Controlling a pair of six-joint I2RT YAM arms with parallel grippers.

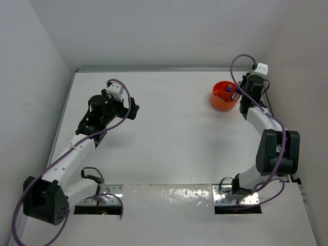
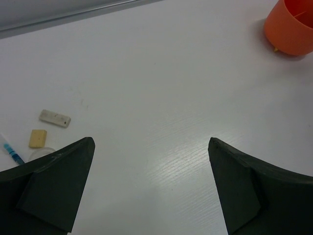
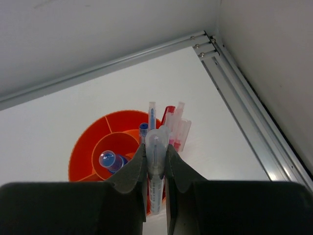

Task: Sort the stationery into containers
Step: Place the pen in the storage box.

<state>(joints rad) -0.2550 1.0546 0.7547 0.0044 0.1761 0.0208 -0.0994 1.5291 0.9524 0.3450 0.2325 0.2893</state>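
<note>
Two grippers sit over a smooth white table (image 2: 161, 73) boxed in by plain white walls (image 3: 98, 29), with a metal rail (image 3: 122, 61) along its far edge. The left gripper (image 2: 150, 142) hangs above bare tabletop, fingers spread wide with nothing between them. Just beside its left finger lie a blue-and-white pen (image 2: 11, 151) and a beige block (image 2: 37, 138), with a flat white piece (image 2: 55, 118) a little farther on. The right gripper (image 3: 156, 147) is pressed nearly together, pinching a clear pen (image 3: 155, 196). Just beyond its fingertips stands the orange tub (image 3: 83, 152), with a blue-capped bottle (image 3: 108, 160) in the centre compartment. Red and pink pens (image 3: 177, 128) stand at its right edge; which compartment cannot be told.
</note>
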